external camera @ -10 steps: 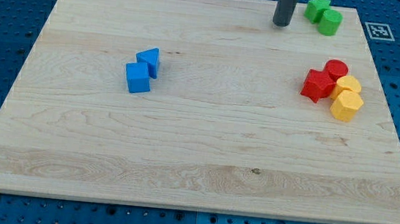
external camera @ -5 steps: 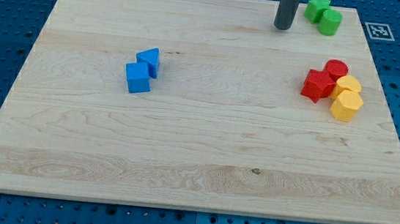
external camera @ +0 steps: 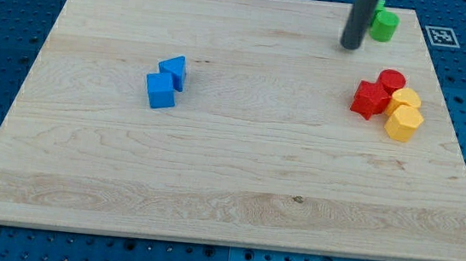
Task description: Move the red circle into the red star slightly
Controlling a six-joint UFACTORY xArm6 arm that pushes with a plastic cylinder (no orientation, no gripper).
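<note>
Rod tip standing at the upper right of the bench, above the red pair.

My tip (external camera: 350, 47) is resting on the bare wood in the upper right of the frame; there are no fingers, only the straight rod, which is covering part of the green blocks (external camera: 385, 24) behind it. Below and right of the tip, well apart, the red circle (external camera: 391, 81) is sitting as a short glossy cylinder, touching the red star (external camera: 370, 100) at its lower left. A yellow heart (external camera: 406, 100) and a yellow hexagon (external camera: 403, 123) are crowding the circle's lower right side. Open bench (external camera: 237, 174) is lying left of the star, while the right edge is running near the yellow pair. Two blue blocks (external camera: 165, 83) are sitting at centre left.
</note>
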